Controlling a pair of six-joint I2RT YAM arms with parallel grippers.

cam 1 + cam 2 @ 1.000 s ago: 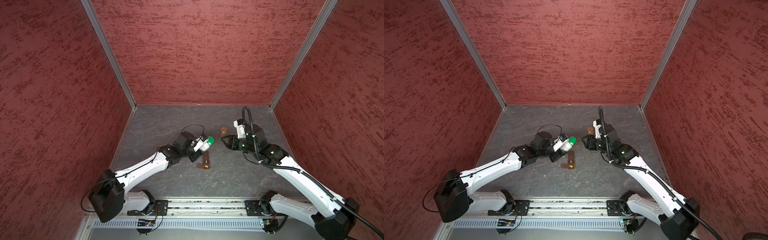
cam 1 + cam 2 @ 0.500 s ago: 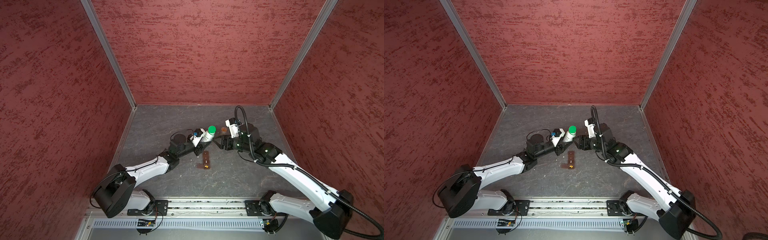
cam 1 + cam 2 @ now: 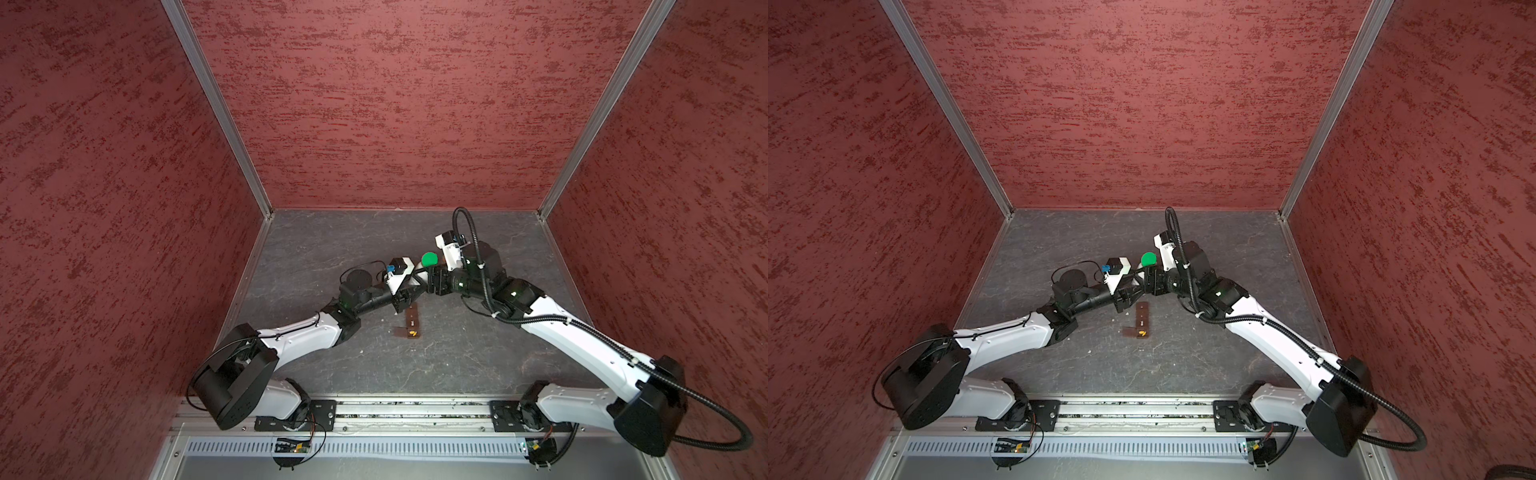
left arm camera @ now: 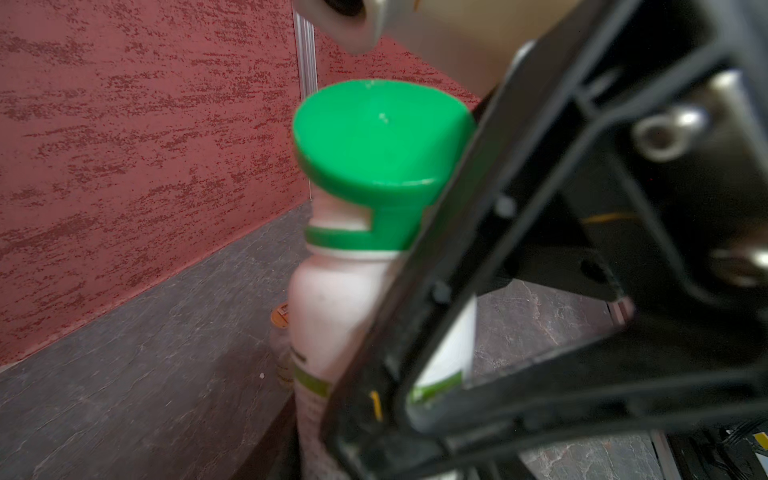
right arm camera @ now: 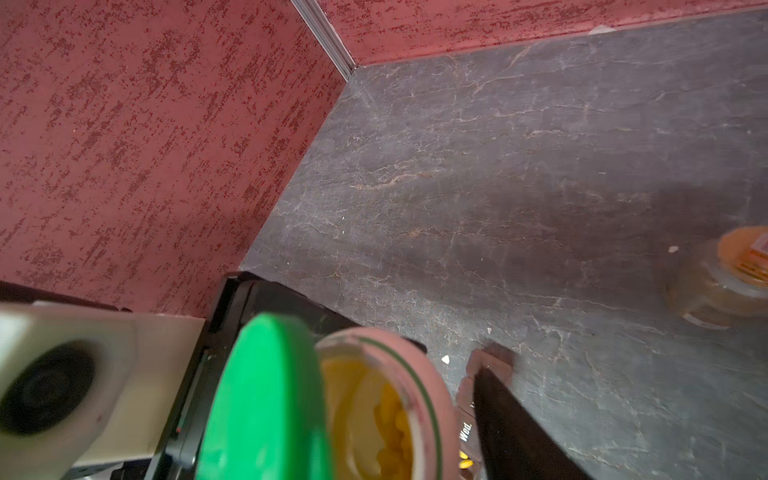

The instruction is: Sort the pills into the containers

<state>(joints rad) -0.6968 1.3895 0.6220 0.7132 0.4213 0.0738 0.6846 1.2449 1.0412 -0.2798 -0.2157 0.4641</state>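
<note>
Pills (image 5: 390,419), yellow, fill smooth white bottle (image 4: 332,316) clamped by left gripper (image 3: 411,289); right gripper (image 3: 432,279) partly open, whether closing unclear.

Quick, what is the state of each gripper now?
Left gripper: closed, holding the white bottle.
Right gripper: partly open; whether it is closing cannot be told.

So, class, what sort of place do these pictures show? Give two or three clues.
Probably a robot test cell in a lab: a left arm and right arm mounted on a metal rail, red panel walls boxing in the table, and a pill bottle and day-marked pill organiser as props.
</note>
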